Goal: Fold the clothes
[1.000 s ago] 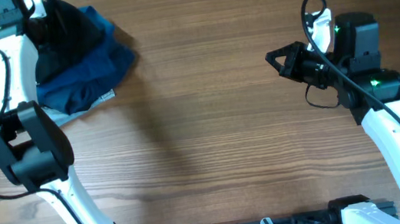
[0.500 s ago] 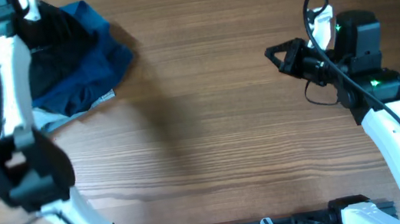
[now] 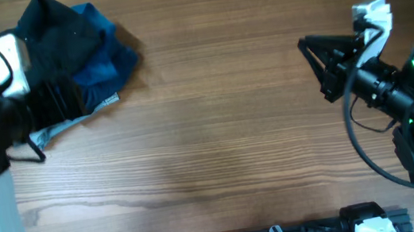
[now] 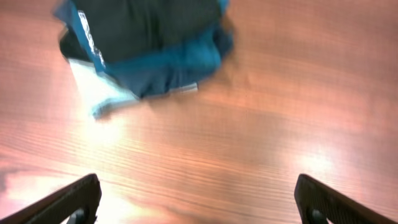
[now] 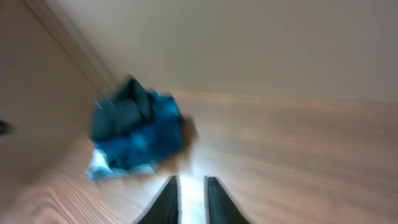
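**Black shirt dropped on the pile; both arms clear**

- The black shirt [image 3: 60,31] lies bunched on top of the blue polo [image 3: 110,64]. A pale garment [image 3: 55,133] pokes out from under the polo's near edge.
- The bundle is compact but rumpled, and I cannot tell whether the fold is neat. I judge the stacking done, with only tidying left, if anything.
- Left gripper [image 4: 196,186]: released, jaws spread wide and empty, raised above the polo's near edge.
- Right gripper [image 5: 188,194]: jaws a slit apart, nothing between them, far across the table [image 3: 233,128] from the polo.
- A second ago the left gripper was clenched, right at the shirt above the polo. It has since let go and lifted away. The right arm has risen too, and its jaws have cracked apart.
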